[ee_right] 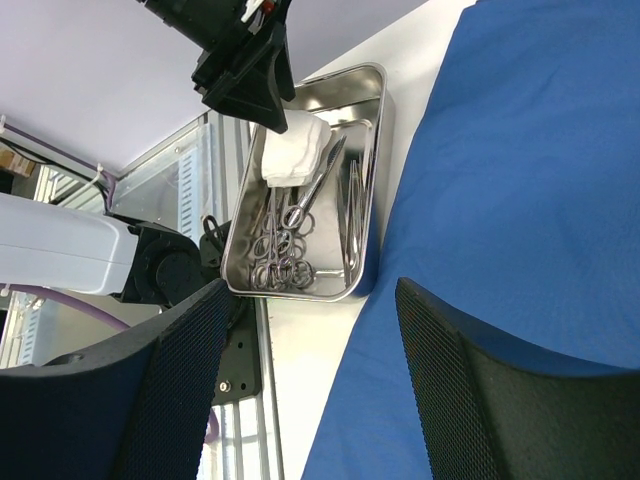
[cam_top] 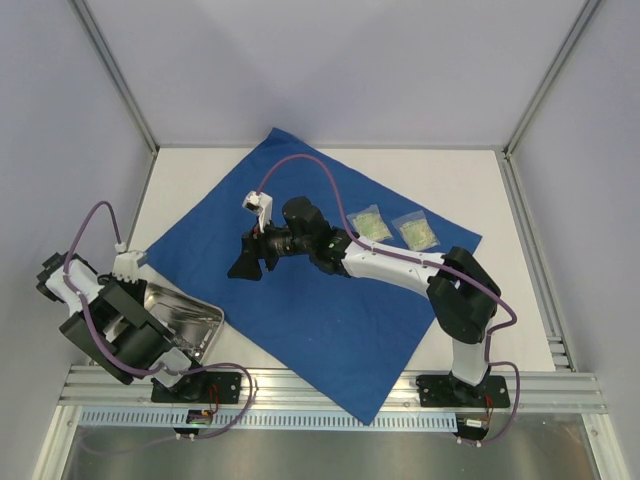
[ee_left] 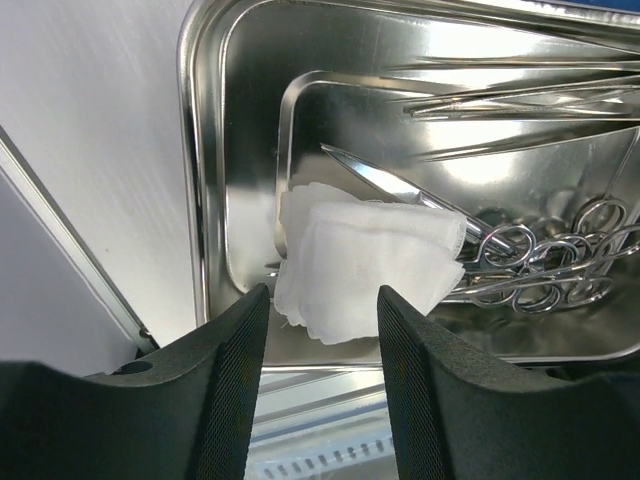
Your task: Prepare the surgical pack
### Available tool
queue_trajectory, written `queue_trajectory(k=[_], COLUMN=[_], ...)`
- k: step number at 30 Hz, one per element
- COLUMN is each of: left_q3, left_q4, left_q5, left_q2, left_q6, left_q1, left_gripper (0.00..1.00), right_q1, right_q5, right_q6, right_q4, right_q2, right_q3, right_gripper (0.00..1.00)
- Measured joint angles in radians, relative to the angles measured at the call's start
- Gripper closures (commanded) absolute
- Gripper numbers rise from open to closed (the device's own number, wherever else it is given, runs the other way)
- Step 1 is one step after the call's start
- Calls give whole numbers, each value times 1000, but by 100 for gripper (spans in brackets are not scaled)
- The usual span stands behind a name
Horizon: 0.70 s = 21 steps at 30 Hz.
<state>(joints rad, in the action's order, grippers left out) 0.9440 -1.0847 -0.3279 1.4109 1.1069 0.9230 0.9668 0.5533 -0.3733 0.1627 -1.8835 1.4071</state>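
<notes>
The table (cam_top: 480,170) is white, and the surgical pack (cam_top: 300,320) covers most of it. The pack is a big blue cloth, lying flat and turned like a diamond. One corner points to the far edge, one to the right edge, and the near corner hangs over the near edge between my two arms.

I think the cloth is soft, light and floppy, so it will sag and crease when I lift it. A corner or an edge looks like the best place to pinch it, not the flat middle.

My right gripper (ee_right: 315,290) hangs over the middle of the cloth, wide apart and holding nothing. The near half of the cloth is bare, so there is room to fold there.

The steel tray (cam_top: 212,318) sits at the near left corner of the table, right beside the cloth. Two small packets (cam_top: 368,222) lie on the cloth near its right corner and could slide.

My left gripper (ee_left: 322,300) is over the tray, fingers partly apart and empty. The white gauze (ee_left: 360,260) lies below it on the scissors (ee_left: 540,270).
</notes>
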Motion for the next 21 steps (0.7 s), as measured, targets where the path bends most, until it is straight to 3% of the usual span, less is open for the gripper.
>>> queue_trajectory(k=[5,12,21], left_q3=[5,-29,-212], left_q4=[-35,-63,63], left_q5=[-12,-71,5], left_q2=[-29,-204,-155], left_q6=[2,9,-29], left_q1=[0,0,1], left_gripper=[49,78,77], right_q1=[0,0,0], right_q5=[3,6,15], right_q6=[0,-5,-16], right_q4=[0,-1,-1], right_q2=[0,0,0], right_q3=[0,0,0], right_gripper=[30,31,31])
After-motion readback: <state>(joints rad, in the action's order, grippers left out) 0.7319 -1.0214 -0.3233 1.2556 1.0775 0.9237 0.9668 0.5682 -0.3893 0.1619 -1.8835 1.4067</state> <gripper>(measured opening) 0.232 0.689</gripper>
